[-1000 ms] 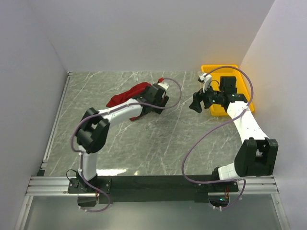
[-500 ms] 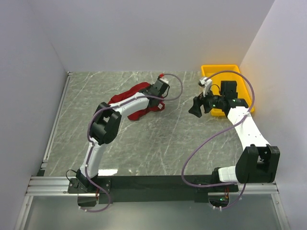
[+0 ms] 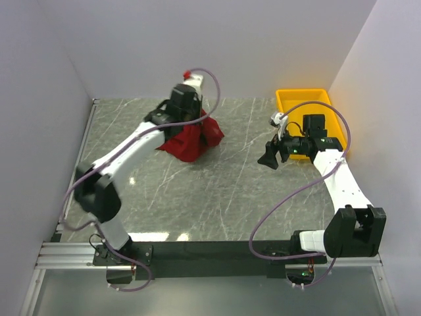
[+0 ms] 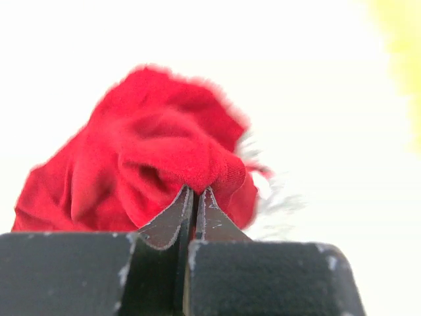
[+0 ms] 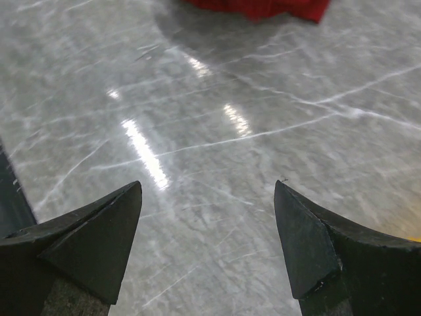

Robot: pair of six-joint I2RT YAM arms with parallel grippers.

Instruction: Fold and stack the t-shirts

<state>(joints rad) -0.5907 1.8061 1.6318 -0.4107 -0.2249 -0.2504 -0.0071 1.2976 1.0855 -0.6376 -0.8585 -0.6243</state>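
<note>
The soft dark red t-shirt (image 3: pixel 191 139) was held in a crumpled, rounded bunch just left of centre over the glossy, veined grey table (image 3: pixel 230 191). One of its folds was pinched by the left gripper (image 4: pixel 195 197). The right gripper (image 5: pixel 207 191) was seen spread wide over bare tabletop, well apart from the shirt, near the yellow plastic tray (image 3: pixel 302 99).
</note>
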